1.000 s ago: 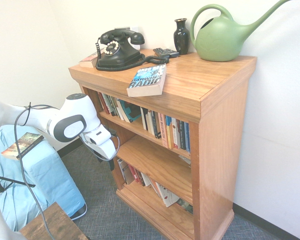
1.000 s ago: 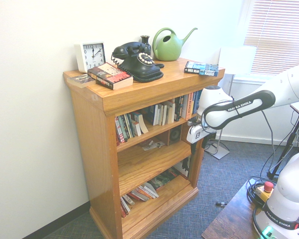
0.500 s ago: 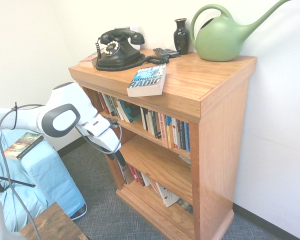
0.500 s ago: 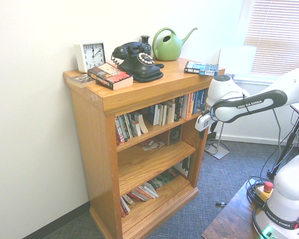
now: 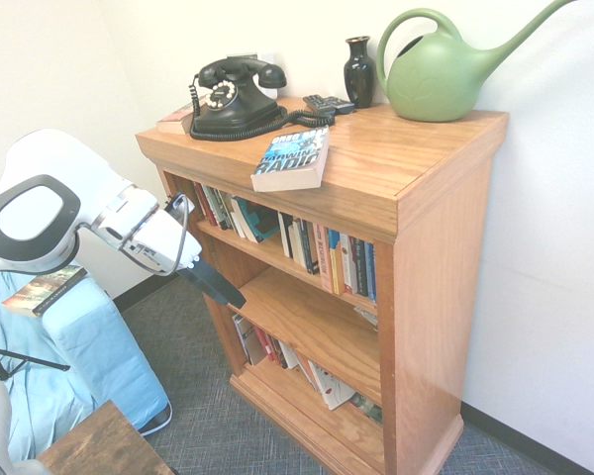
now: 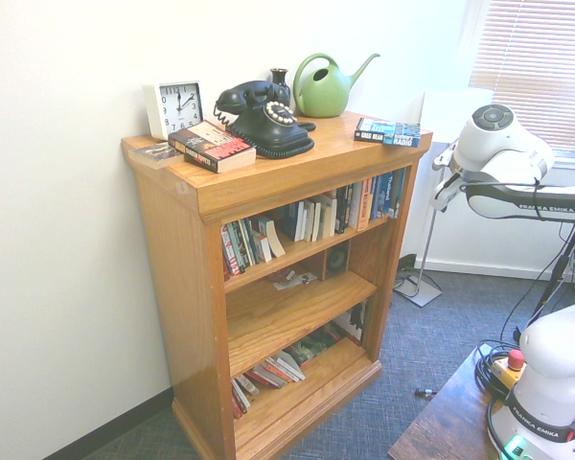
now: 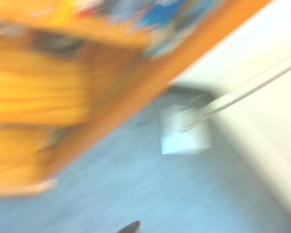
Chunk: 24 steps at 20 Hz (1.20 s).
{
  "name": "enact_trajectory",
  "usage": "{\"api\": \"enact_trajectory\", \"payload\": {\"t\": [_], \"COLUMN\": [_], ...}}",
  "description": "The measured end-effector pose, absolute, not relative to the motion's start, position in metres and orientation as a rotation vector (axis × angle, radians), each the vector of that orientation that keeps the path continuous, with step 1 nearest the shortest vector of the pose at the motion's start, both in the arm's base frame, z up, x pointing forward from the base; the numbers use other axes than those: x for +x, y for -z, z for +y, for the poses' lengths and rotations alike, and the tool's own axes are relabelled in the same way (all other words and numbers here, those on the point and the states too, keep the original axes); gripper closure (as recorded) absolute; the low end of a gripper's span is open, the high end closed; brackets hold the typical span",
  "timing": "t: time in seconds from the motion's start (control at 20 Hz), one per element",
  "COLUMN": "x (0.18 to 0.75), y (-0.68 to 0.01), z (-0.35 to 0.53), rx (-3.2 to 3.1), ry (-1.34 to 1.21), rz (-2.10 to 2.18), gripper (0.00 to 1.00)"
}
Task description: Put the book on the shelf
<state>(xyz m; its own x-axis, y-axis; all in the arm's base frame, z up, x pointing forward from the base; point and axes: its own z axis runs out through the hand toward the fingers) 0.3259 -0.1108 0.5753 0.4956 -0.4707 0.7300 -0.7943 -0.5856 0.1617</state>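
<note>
My end effector (image 5: 218,284) is empty, its fingers apart, angled downward in front of the wooden bookcase (image 5: 441,257), by the side of its open front. From there the white arm (image 5: 40,213) reaches back, and my wrist view is badly blurred. Just beyond, upright books (image 5: 317,252) line the upper inner board, with leaning ones (image 5: 317,376) on the bottom board. The Darwin's Radio paperback (image 5: 292,160) lies flat on the bookcase's top slab, near the front edge, cover up. Behind it I see a remote control (image 5: 329,104), a black rotary telephone (image 5: 236,104), a dark vase (image 5: 359,74) and a green watering can (image 5: 441,77). Toward the slab's other end, a red-and-black paperback (image 6: 211,146) lies before a square white clock (image 6: 175,108).
</note>
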Motion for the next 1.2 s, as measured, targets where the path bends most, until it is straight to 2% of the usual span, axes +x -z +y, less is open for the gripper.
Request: {"api": "enact_trajectory", "payload": {"t": [0.6,1.2], "x": [0.394,0.41], "y": [-0.635,-0.617], "z": [-0.103,-0.093], "rx": [2.024,2.006], "ry": [-1.15,-1.237], "rz": [-0.502,-0.237], "gripper": [0.0,0.0]}}
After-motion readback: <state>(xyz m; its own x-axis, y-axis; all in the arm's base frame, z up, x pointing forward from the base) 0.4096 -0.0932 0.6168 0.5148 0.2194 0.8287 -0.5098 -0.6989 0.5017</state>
